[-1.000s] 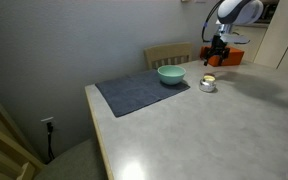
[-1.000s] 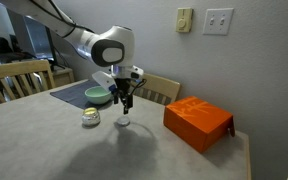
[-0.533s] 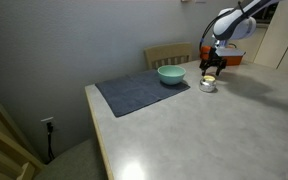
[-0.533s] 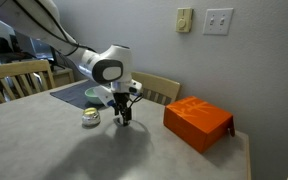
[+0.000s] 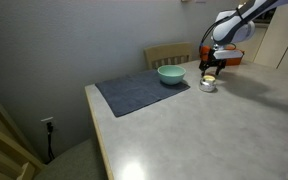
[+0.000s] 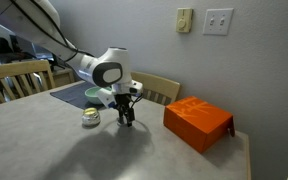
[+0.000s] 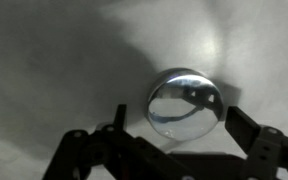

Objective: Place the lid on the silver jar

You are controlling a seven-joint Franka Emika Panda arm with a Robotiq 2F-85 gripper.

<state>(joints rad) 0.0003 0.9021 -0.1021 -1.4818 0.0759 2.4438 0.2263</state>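
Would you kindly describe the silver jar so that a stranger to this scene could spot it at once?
On the pale table, find the grey mat holding the teal bowl. Just off the mat, near that bowl, stands the silver jar: small, squat, shiny metal, much smaller than the bowl, with the gripper right beside it.

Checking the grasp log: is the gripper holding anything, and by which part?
Nothing is held: the gripper is open, its jaws straddling the shiny lid on the table.
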